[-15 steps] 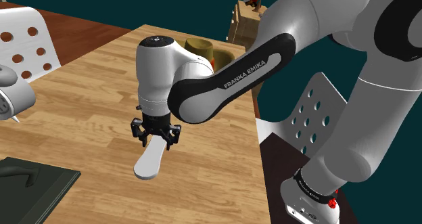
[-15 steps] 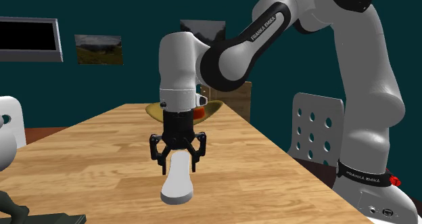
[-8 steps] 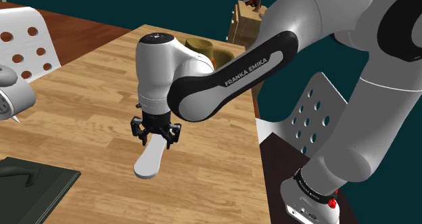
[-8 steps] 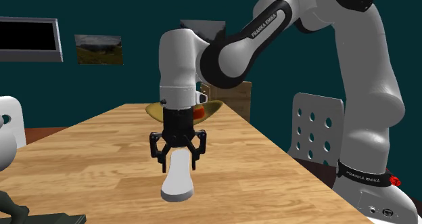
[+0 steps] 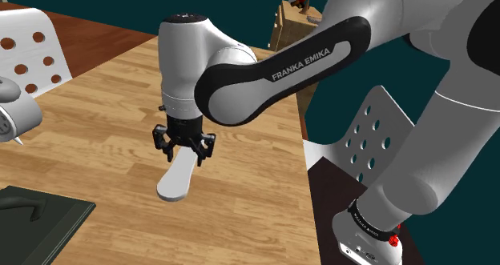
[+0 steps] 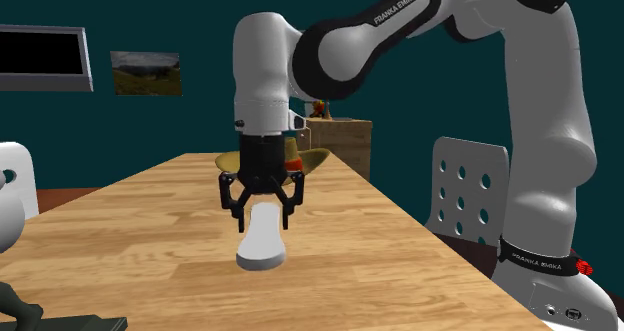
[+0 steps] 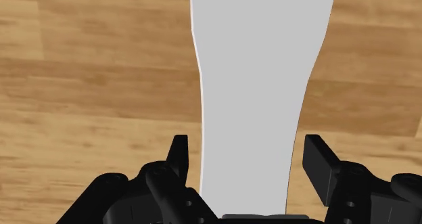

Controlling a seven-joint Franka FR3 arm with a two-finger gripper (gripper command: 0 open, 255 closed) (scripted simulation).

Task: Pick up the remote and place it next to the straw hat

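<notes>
The claw [image 6: 262, 215] pinches the narrow end of the plain white remote [image 6: 261, 247], which sticks out about level from it above the wooden counter [image 6: 150, 229], with the straw hat [image 6: 318, 159] behind the claw.

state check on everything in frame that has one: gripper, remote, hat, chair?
gripper: shut on remote, pointing down.
remote: held by its narrow end, about level, looks clear of the table.
hat: sitting at the table's far end behind the arm, apart from the remote.
chair: upright beside the table.
</notes>
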